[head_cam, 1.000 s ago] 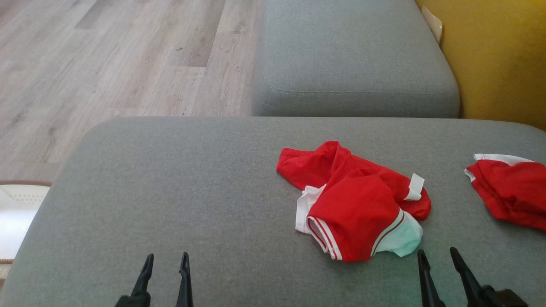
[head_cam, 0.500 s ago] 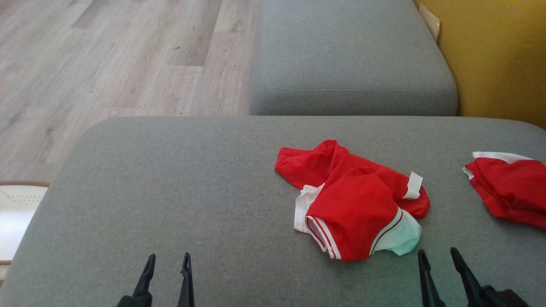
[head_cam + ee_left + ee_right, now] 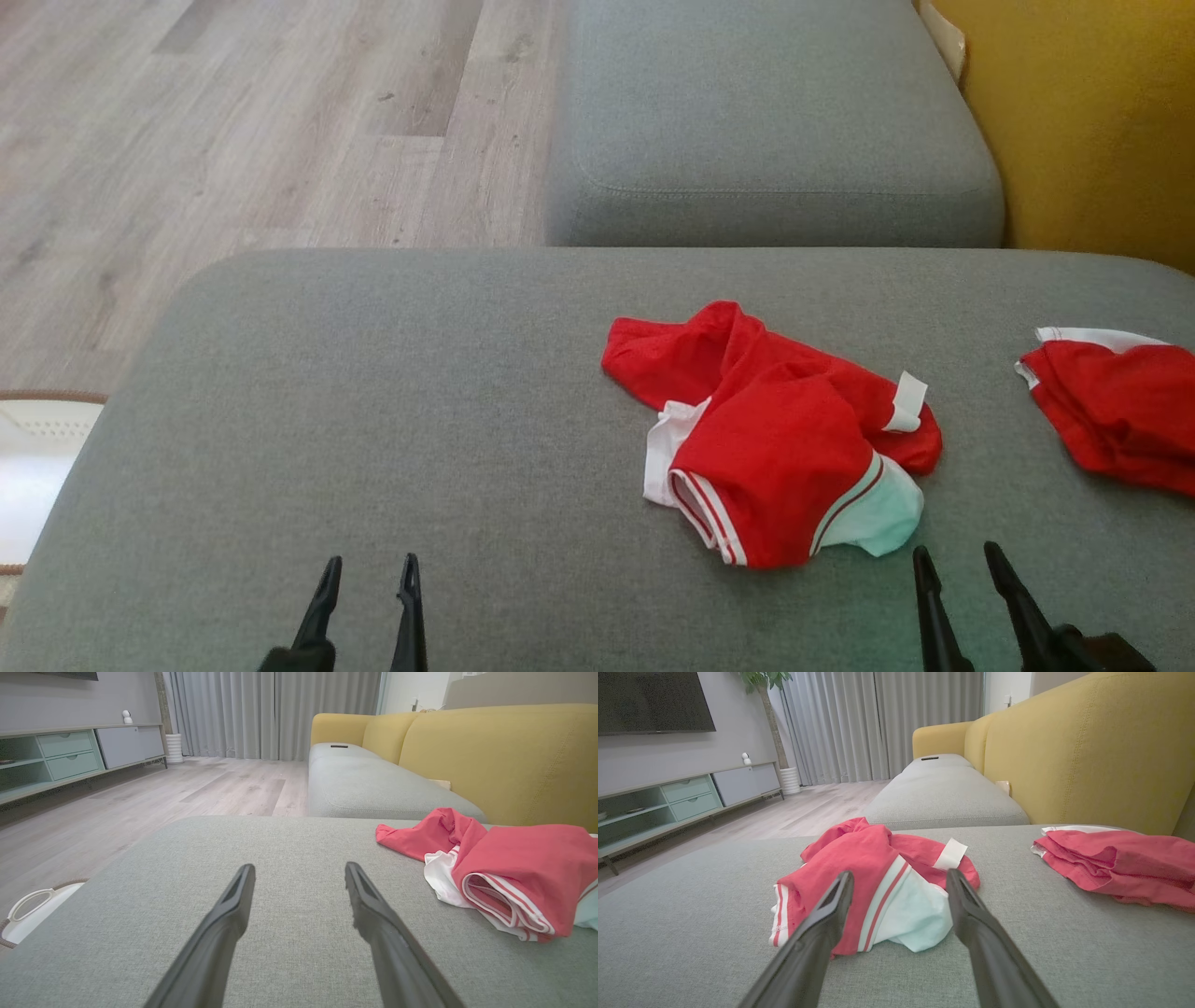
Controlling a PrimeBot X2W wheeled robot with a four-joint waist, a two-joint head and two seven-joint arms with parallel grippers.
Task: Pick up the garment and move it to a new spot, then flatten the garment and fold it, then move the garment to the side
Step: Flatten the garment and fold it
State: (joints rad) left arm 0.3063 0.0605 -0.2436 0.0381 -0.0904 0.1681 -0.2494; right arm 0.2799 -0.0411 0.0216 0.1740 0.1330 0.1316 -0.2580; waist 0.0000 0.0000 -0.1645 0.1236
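Garment: you see the red garment [image 3: 775, 448] lying crumpled on the grey cushion [image 3: 373, 392], right of the middle, with white trim and a pale mint part on the near side.
Left gripper: your left gripper [image 3: 370, 560] has the jaws apart and empty, over bare cushion, well apart from the garment.
Right gripper: your right gripper [image 3: 957, 551] has the jaws apart and empty, just beside the garment's near edge.
Other cloth: a second red cloth [image 3: 1111, 411] lies at the cushion's right side, apart from the garment.

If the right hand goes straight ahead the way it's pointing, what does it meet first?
Probably the crumpled garment: its pale end lies straight ahead of the right hand, though depth is unclear.
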